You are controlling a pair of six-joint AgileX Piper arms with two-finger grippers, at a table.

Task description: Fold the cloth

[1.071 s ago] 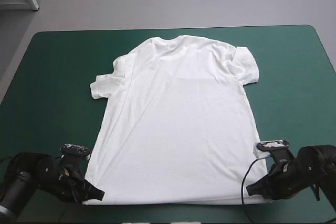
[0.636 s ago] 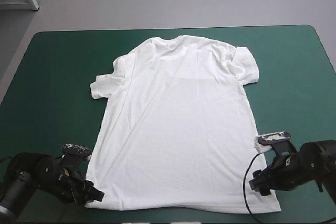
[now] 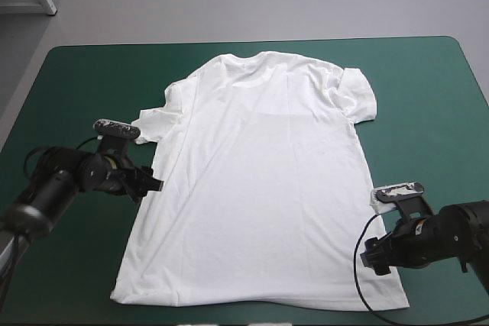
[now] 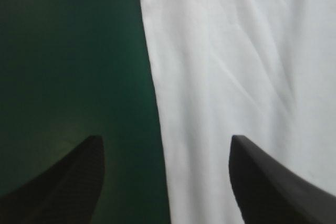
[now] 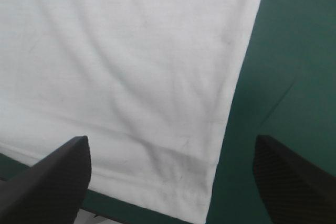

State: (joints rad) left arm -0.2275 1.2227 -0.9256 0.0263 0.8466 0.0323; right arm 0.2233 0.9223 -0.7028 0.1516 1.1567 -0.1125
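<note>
White T-shirt [image 3: 252,181] is being shown spread flat on the teal-green cover [image 3: 76,89], each side edge being framed between parted fingers of the left gripper [image 3: 155,185] and right gripper [image 3: 372,256], mostly cropped in wrist views.

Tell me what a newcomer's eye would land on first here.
The white T-shirt, spread flat in the middle of the teal-green table with its collar toward the far edge. Next come the two black pincers, both open: the left pincer at the shirt's left side edge below the sleeve, the right pincer at its near right hem corner.
</note>
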